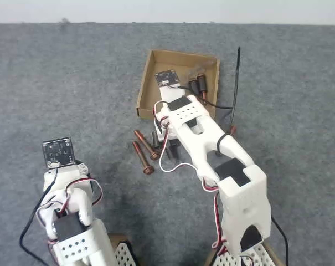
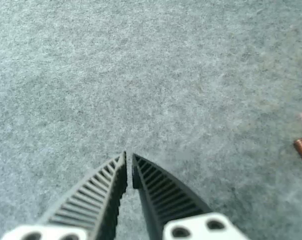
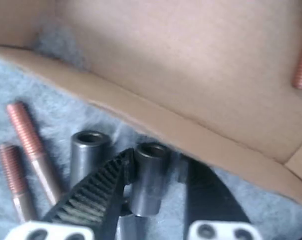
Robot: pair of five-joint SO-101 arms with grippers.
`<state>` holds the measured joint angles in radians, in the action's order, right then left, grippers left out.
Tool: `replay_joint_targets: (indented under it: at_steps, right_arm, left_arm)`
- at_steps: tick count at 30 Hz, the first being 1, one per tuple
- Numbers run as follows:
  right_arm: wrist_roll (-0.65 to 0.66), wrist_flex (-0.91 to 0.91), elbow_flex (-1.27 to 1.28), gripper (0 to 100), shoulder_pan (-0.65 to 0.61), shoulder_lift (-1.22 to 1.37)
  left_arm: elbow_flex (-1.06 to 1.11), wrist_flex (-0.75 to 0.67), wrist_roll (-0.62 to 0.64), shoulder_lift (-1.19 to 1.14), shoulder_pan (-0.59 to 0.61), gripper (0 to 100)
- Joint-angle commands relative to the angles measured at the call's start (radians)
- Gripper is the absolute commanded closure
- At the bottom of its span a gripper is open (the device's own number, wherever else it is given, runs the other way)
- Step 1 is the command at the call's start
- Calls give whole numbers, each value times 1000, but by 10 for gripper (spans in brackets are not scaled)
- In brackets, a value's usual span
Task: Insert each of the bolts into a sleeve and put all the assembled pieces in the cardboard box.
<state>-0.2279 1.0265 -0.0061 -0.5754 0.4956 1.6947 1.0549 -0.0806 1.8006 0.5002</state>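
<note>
Looking at the right arm [image 1: 211, 144] first, what are its jaws doing?

The right jaws are standing released, and they are straddling one dark sleeve [image 3: 150, 175]. The toothed jaw is touching the side of this sleeve, while the other jaw is sitting a little apart from it, so I am not calling it a grasp.

And where is this sleeve lying?

It is resting on the grey counter [image 1: 73, 83], just beside the near wall of the cardboard box [image 3: 190, 135], with its open end pointing toward that wall. A second sleeve [image 3: 89, 155] is lying just beside it, on the side of the toothed jaw. Past that one, two copper bolts [image 1: 143, 143] are lying side by side on the counter, near the sleeves.

Is the box holding anything?

Yes, two assembled pieces [image 1: 197, 86] are lying inside it, toward its far corner, each one a dark sleeve with a copper bolt end coming out. The wrist of the right arm is hanging over the near edge of the box.

And the left arm [image 1: 73, 221]?

It is sitting at the near left part of the counter, well apart from the box and the parts. The left jaws are clenched together, tip against tip, and they are grasping nothing. They are pointing down at grey counter, and the ends of the bolts are showing at the edge of the left wrist view.
</note>
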Motion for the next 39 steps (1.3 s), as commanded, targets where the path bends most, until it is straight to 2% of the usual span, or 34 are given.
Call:
replay_joint_targets:
  at_steps: [1,10,27,34,39]
  right_arm:
    - [15,4,-31,976,5,-2]
    - [14,197,-40,992,38,-176]
    - [14,610,-37,992,334,-354]
    - [14,751,-35,992,357,-360]
    - [15,756,48,992,354,-383]
  left_arm:
    - [-10,-32,-8,17,2,987]
    - [-10,-32,-8,17,2,987]
    - [-10,-32,-8,17,2,987]
    - [-10,-32,-8,17,2,987]
    - [-10,-31,-8,17,2,987]
